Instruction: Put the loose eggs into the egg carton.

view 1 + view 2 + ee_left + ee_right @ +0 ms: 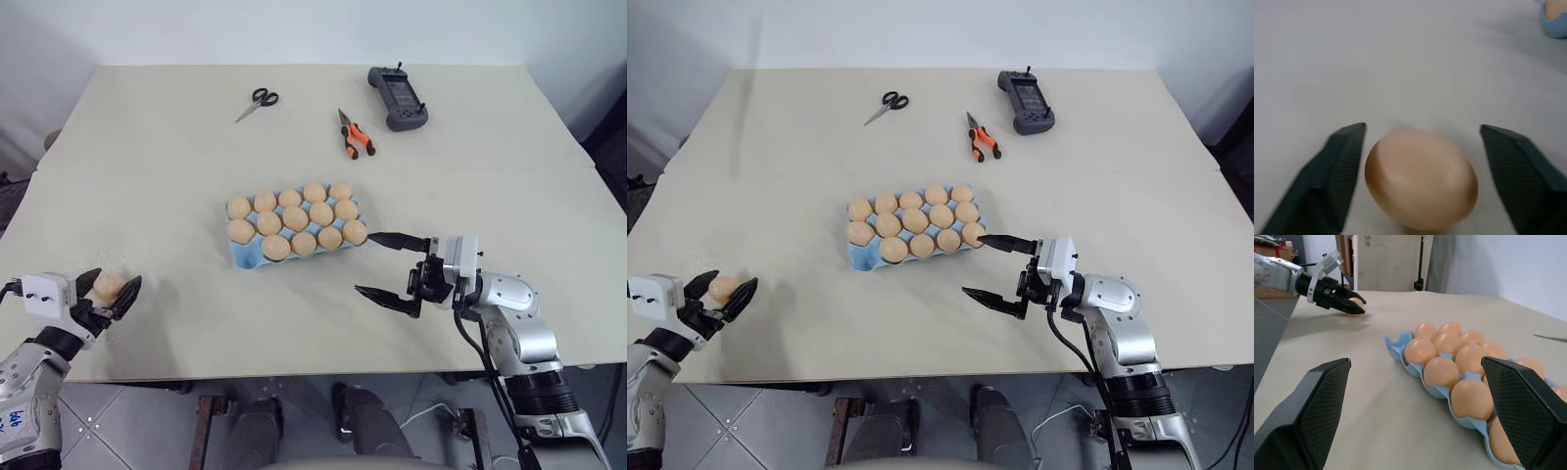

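Left fingers around last loose egg, carton nearly full

Loose egg was above the worktop near its front left edge, between the left gripper fingers; one finger looked against it, the other stood off, not clamped. Egg carton sat mid-worktop, light blue, cups packed with eggs. Right gripper hovered just beside the carton's right end, fingers wide apart, holding nothing. Scissors, orange-handled pliers and a handheld controller lay at the far side. No readable writing on any of them
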Controlling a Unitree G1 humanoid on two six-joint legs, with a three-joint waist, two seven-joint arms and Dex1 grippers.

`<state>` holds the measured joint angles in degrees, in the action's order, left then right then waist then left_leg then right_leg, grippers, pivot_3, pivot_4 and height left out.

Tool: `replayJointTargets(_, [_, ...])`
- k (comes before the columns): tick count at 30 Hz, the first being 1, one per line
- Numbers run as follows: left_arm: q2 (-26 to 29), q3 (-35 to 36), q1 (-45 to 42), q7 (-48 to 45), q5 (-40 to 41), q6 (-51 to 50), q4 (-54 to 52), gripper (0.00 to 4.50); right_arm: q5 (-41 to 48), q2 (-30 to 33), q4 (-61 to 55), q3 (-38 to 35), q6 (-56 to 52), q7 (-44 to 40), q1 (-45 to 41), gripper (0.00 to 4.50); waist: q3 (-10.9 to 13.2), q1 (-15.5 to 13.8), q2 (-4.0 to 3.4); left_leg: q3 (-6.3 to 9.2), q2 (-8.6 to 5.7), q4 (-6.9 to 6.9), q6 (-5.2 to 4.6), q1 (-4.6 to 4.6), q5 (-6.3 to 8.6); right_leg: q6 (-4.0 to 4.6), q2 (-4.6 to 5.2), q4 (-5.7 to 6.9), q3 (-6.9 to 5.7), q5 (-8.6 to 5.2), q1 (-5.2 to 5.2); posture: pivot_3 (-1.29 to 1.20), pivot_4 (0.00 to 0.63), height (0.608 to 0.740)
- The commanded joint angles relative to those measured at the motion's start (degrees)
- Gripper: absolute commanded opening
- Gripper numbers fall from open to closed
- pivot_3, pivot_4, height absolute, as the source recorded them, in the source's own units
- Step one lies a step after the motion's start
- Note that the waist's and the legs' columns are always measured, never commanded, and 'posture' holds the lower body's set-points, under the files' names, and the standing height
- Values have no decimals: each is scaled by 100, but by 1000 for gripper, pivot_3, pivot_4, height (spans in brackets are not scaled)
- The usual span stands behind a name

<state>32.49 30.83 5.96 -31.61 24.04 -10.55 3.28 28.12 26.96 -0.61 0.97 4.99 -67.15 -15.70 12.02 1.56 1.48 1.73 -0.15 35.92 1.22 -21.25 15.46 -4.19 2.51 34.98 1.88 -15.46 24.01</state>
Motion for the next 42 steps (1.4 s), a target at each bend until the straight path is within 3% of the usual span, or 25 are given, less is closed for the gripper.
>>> replayJointTargets(1, [64, -53, -51, 74, -76, -72, -76, 2518, 26, -27, -206, -71, 98, 35, 38, 4500, 0, 0, 0, -1, 0, 1, 0, 1, 0, 0, 0, 0, 0, 0, 0, 0, 150, 740])
replayJointTargets(5, [173, -170, -382, -60, 34, -125, -218, 2372, 22, -28, -181, -69, 87, 55, -10, 4500, 0, -6, 0, -6, 0, 4, -2, 3, -1, 1, 1, 1, 3, 0, -2, 0, 150, 740])
replayJointTargets(9, [454, -726, -1103, -625, 279, -452, -720, 2372, 3, -30, -142, -76, 96, 73, -40, 4500, -1, -65, 3, -5, 1, 9, -3, -2, -2, 1, 3, 2, -4, 1, -2, 0, 150, 740])
replayJointTargets(15, [547, -2254, -2354, -1642, 52, -786, -708, 2372, -85, -95, -97, -96, 142, 195, -94, 4500, -2, -74, 1, -30, -1, 4, -10, 1, 4, -4, 10, 1, -3, 4, 0, 0, 150, 740])
replayJointTargets(20, [561, -2868, -2783, -2038, -293, -608, -291, 2372, -120, -108, -209, -125, 143, 339, -27, 4500, -2, 24, 2, -78, 4, 6, -20, -1, 21, -11, 8, 30, 3, 7, 36, 0, 150, 740])
replayJointTargets(27, [522, -2861, -2863, -2171, -340, -450, -125, 2372, -117, -92, -380, -152, 154, 512, 157, 4500, -1, 6, 2, -94, 12, 29, -17, -4, 23, -10, -6, 67, 9, 6, 55, 0, 150, 740])
replayJointTargets(32, [600, -2755, -2798, -2248, -457, -64, -11, 3993, -112, -110, -436, -93, 127, 565, 197, 4500, -1, 1, 2, -101, 8, 51, -26, -4, 18, -11, 1, 66, 15, 7, 45, 0, 150, 740])
replayJointTargets(42, [926, -1977, -2050, -2396, -218, 241, -221, 3993, -56, 13, -298, -163, 79, 428, 70, 4500, -2, 8, 2, -108, 12, 51, -26, 2, 18, -11, 1, 79, 16, 7, 50, 0, 150, 740])
